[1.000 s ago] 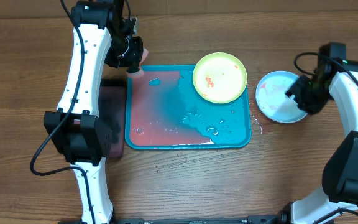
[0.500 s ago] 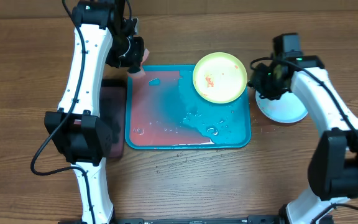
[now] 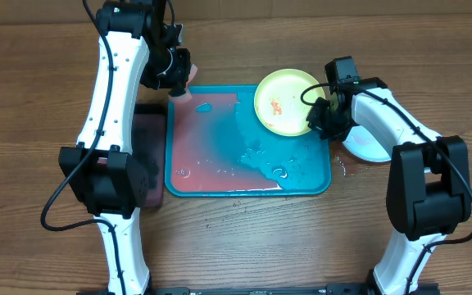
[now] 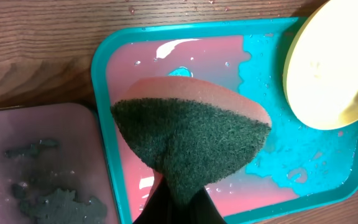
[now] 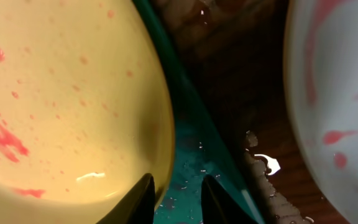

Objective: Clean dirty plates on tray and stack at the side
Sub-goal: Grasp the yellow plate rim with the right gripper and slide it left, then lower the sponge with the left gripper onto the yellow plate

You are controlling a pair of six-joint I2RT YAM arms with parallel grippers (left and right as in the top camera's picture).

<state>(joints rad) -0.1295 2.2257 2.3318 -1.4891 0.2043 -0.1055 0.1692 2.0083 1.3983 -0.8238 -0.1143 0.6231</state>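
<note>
Left arm: extended from its base at the near left along the left side of the table (image 3: pixel 39 82), wrist turned in over the far left corner of the tray (image 3: pixel 220 164). The left gripper (image 4: pixel 179 198) has its fingers clamped on a sponge (image 4: pixel 191 143), which is folded, green scouring face toward the wrist camera and pink edge on top, held above the tray's pink-tinted, wet floor. Right arm: elbow out to the right, forearm reaching left across a pale plate (image 3: pixel 365 146) that sits on the table just right of the tray (red smears show on it in the right wrist view). The right gripper (image 3: pixel 322 117) is at the right rim of the lime-green plate (image 3: pixel 285 102), which lies in the tray's far right corner with red spots on its face. Its fingers (image 5: pixel 143 199) stand a little apart, with wet tray showing in the gap and the plate's rim against one of them; contact cannot be confirmed. A dark tray (image 3: pixel 147 156) with green scraps adjoins the teal tray's left side.
</note>
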